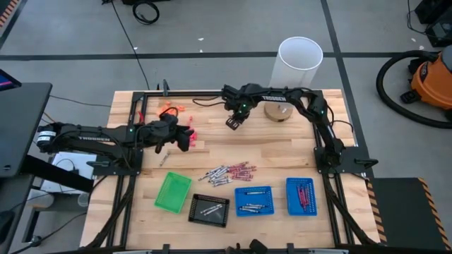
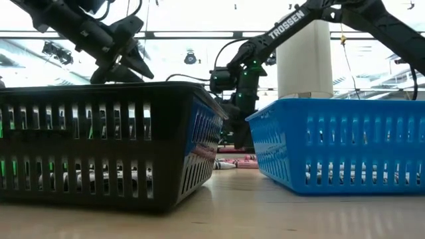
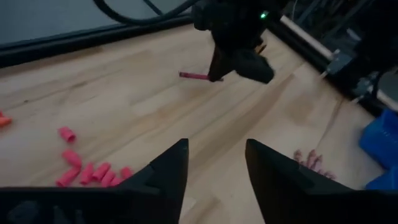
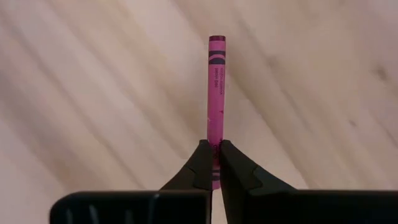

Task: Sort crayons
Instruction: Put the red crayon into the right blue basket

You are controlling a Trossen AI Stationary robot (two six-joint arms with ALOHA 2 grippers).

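Two arms hang over the desk [image 1: 282, 152]. At left, the left gripper [image 3: 214, 168] hovers with jaws apart and empty, near pink bits [image 3: 87, 171]. Toward the middle, the right gripper [image 4: 212, 163] has its jaws clamped on one end of a crayon [image 4: 216, 93], which sticks out forward above bare wood. More crayons [image 1: 229, 171] lie heaped behind the trays [image 1: 253, 201].

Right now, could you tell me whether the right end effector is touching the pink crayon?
Touching. The right wrist view shows the right end effector closed on the pink crayon, its fingers pressed against the crayon's lower end.
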